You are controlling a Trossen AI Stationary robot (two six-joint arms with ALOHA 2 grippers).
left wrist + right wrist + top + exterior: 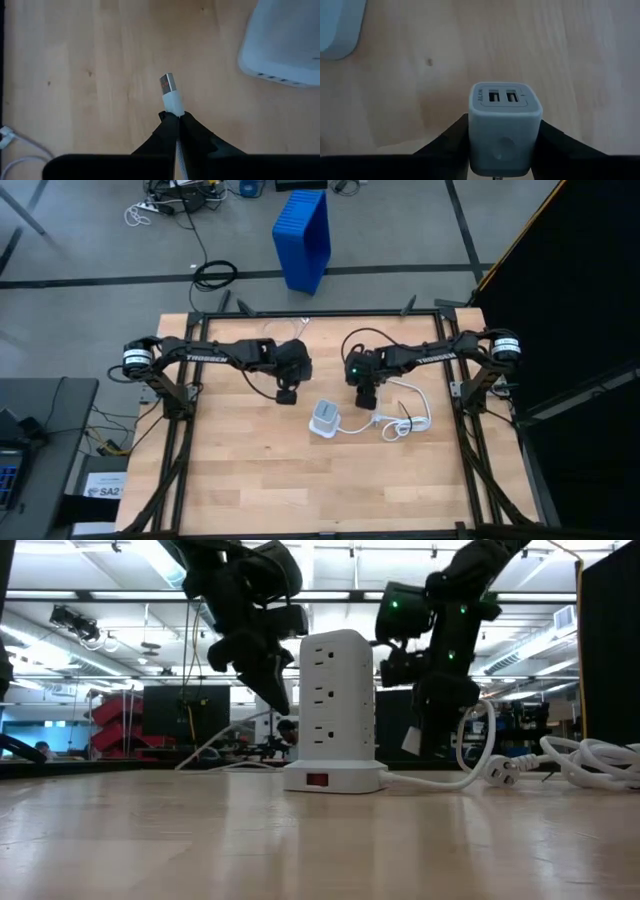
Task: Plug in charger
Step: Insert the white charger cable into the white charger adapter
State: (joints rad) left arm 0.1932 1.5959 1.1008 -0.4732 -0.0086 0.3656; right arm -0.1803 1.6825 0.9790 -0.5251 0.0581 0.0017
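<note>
"Right hand [366,395] first: what was it doing?"

"Pinching the charger [505,107] by its two flanks, clear of the surface [250,470]. It hung just beside the outlet tower [338,705], on the side where the thick white cord [405,420] lay looped."

"And the left hand [173,122]?"

"Pressed together on a thin white cable, with the USB plug [168,84] sticking out past the fingertips. It hovered near the tower's other side."

"So which step was that?"

"I'd judge the approach. Both pieces were lifted and nothing was seated yet. Whether the charger goes into the tower first or the plug goes into the charger first, I couldn't tell."

"What would the next move need?"

"Alignment, mostly. The charger's prongs weren't visible, so their orientation was unknown, and they must meet a socket face squarely. The tower looked light, so a push from one side might slide it unless the other hand braced it."

"Describe the pieces."

"The charger was a small pale grey cube with softened edges, smooth matte plastic, and two dark USB slots side by side on its face. The plug had a bright metal shell and a white plastic collar. The tower was glossy white, upright, with rounded corners, stacked sockets and a red switch [316,780] on its base. The surface was pale, fine-grained wood."
</note>
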